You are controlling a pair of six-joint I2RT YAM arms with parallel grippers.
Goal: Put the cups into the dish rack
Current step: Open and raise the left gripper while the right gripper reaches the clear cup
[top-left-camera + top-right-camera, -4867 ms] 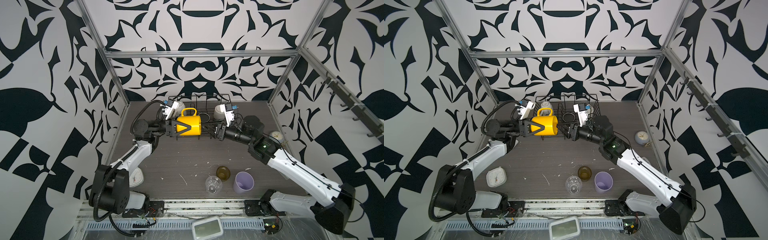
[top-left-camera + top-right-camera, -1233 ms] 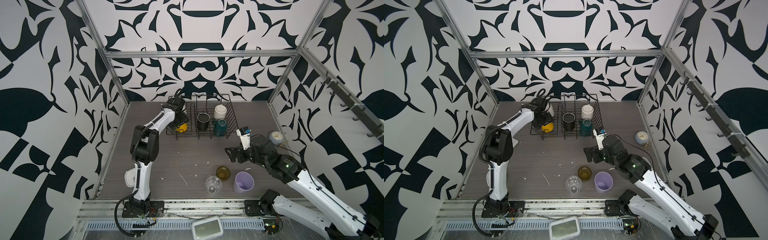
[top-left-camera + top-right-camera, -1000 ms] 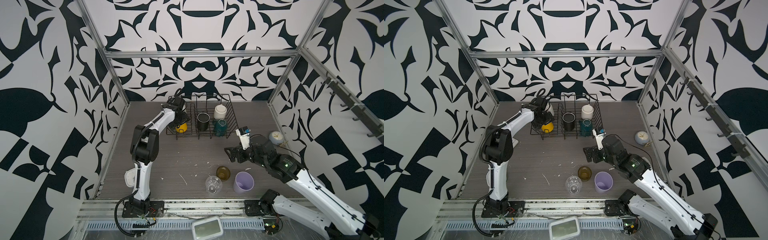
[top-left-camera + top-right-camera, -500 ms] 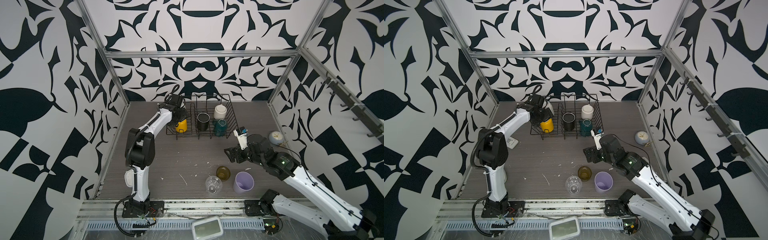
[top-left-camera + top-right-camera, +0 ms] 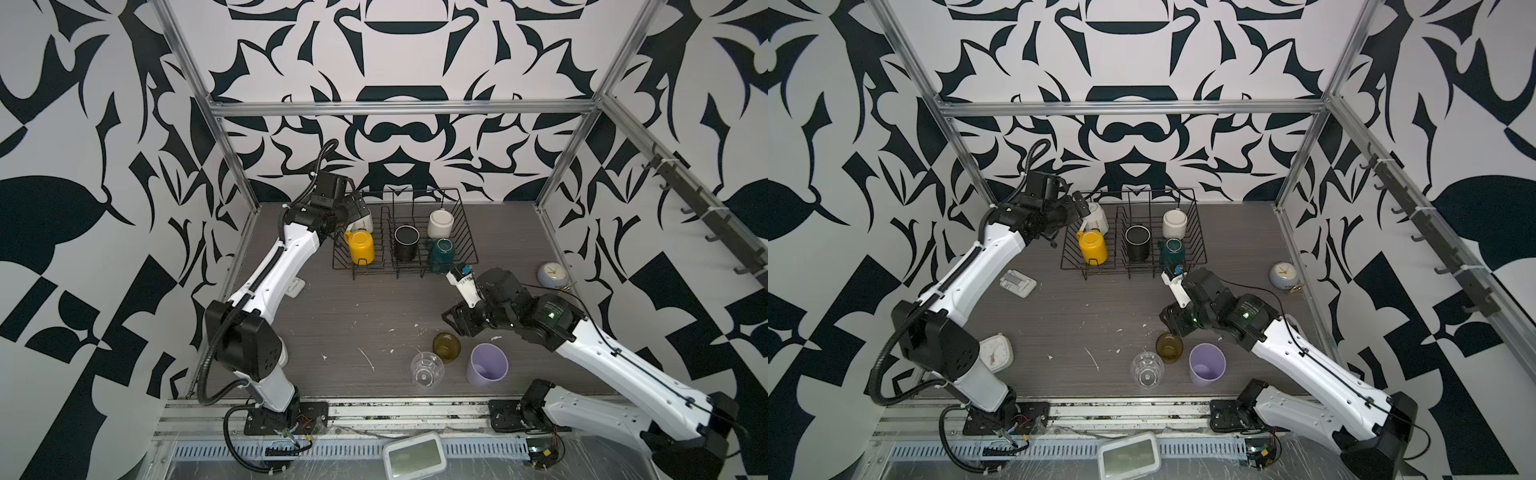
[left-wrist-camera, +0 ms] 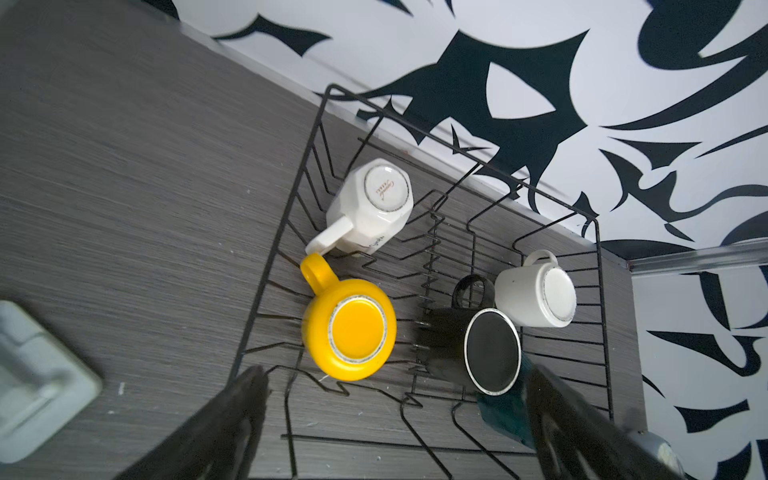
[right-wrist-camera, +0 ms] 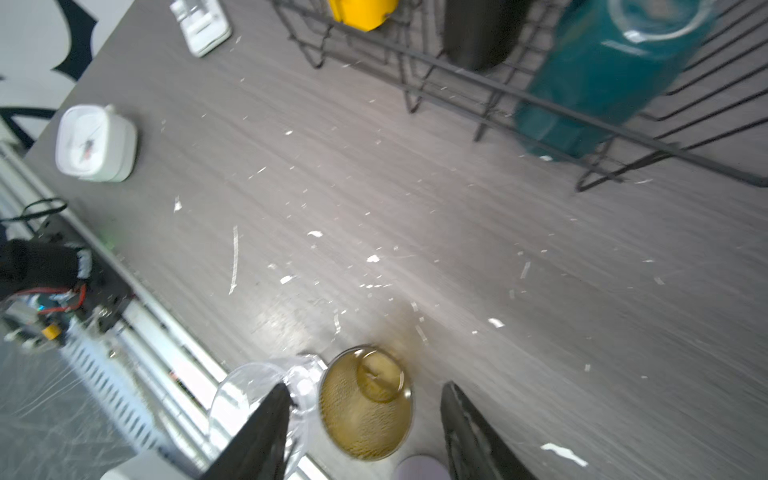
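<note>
The black wire dish rack (image 5: 405, 268) (image 6: 598, 291) stands at the back. It holds upside-down yellow (image 5: 361, 247) (image 6: 349, 330), black (image 5: 406, 242), white (image 5: 440, 223), teal (image 5: 441, 251) and faceted white (image 5: 1098, 218) (image 6: 370, 205) mugs. My left gripper (image 6: 397, 382) (image 5: 347, 220) hovers open above the rack's left end, holding nothing. The amber glass (image 5: 446, 345) (image 7: 365, 403), the clear glass (image 5: 427, 368) and the lilac tumbler (image 5: 487, 365) stand near the front. My right gripper (image 7: 365, 401) (image 5: 453, 322) is open, its fingers still well above and short of the amber glass.
A round pale-blue clock (image 5: 552, 275) sits by the right wall. A white square clock (image 5: 994, 352) and a flat white device (image 5: 1018, 283) lie on the left. A small screen (image 5: 413, 455) lies on the front rail. White flecks litter the table.
My left gripper has let go of the yellow mug in the rack and lifted off it. My right gripper has come down toward the amber glass, and its jaws have widened.
</note>
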